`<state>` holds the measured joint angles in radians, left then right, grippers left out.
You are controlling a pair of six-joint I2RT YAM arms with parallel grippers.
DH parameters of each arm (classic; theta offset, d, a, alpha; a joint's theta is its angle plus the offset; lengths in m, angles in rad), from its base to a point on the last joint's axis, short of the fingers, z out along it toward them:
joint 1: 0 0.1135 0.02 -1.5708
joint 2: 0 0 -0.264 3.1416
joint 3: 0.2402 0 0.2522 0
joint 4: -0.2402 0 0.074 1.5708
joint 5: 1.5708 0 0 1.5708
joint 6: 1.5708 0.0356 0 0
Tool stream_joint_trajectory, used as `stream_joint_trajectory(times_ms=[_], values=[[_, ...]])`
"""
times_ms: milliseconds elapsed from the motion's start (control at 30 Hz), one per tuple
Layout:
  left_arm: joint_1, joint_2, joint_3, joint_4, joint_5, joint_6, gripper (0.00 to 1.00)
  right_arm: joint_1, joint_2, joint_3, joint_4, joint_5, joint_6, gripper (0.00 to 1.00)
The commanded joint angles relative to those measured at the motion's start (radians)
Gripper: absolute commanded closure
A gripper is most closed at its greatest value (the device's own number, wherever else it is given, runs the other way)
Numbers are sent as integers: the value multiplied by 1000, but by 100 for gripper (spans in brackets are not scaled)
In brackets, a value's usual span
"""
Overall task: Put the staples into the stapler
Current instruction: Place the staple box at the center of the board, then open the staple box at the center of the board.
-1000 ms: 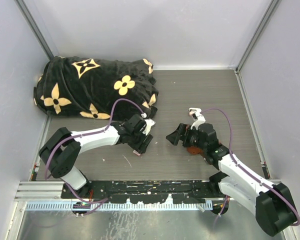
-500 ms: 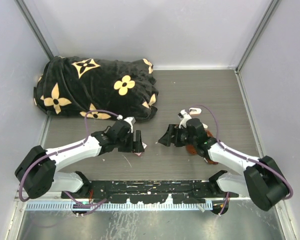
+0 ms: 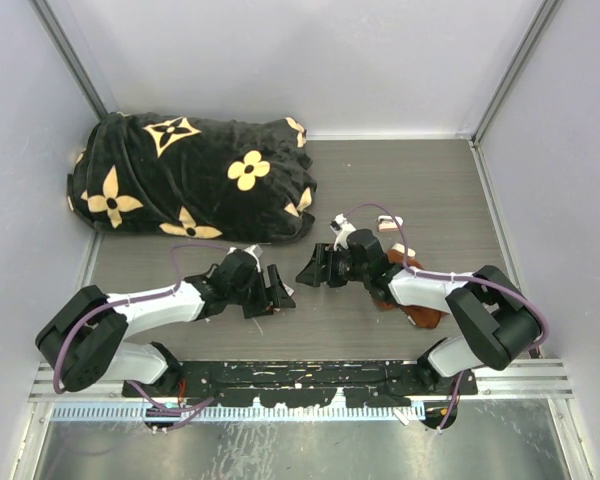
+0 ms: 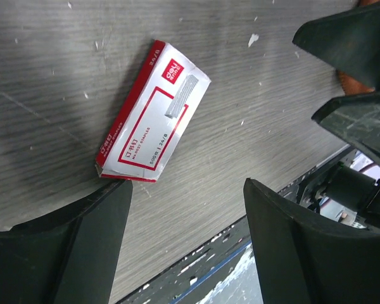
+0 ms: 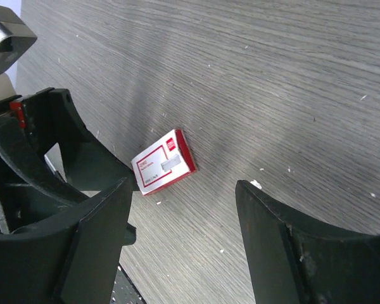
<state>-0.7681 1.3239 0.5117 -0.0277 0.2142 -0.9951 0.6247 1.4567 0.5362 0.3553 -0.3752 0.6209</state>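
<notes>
- The box of staples (image 4: 153,113) lies flat on the grey wood-grain counter (image 3: 430,190), label up: white with a red border and a little picture of a staple strip on it. It looks closed.
- The left pincer (image 4: 187,190) is spread wide with nothing in it. The box sits just out in front of its gap, skewed toward one finger. The box's near corner is right at that fingertip, and I honestly can't tell if they're touching.
- The right pincer (image 5: 180,190) is also spread and empty. It faces the box from the opposite side, so the box sits between the two pincers. From its wrist cam the box is out ahead of the gap with bare counter in between, clearly closer to the left pincer.
- The stapler (image 3: 390,224) looks like the small pale pink-white thing well away from the box, out past the right pincer.
- A rust-brown cloth (image 3: 415,300) lies on that same side of the box, under the right arm.
- A black blanket (image 3: 195,175) with gold flowers is bunched up beyond the box, in the far left corner.
</notes>
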Motion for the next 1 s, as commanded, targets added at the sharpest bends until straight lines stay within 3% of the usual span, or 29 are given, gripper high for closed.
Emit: stream_joint_trajectory(times_ms=[0, 167, 367, 567, 700, 967], values=[[22, 37, 14, 70, -16, 27, 26, 3, -13, 42, 90, -16, 21, 28], [23, 81, 82, 59, -77, 180, 26, 2, -43, 8, 68, 8, 19, 28], [23, 185, 181, 93, -17, 325, 24, 2, -80, -22, 23, 51, 34, 26], [23, 95, 173, 37, -107, 554, 21, -11, -145, -20, -62, 95, 49, 27], [23, 102, 134, 112, -90, 722, 18, -52, -129, 6, -95, 41, 53, 34], [23, 193, 116, 309, -16, 859, 17, -89, -66, 74, -166, -54, 26, 39]])
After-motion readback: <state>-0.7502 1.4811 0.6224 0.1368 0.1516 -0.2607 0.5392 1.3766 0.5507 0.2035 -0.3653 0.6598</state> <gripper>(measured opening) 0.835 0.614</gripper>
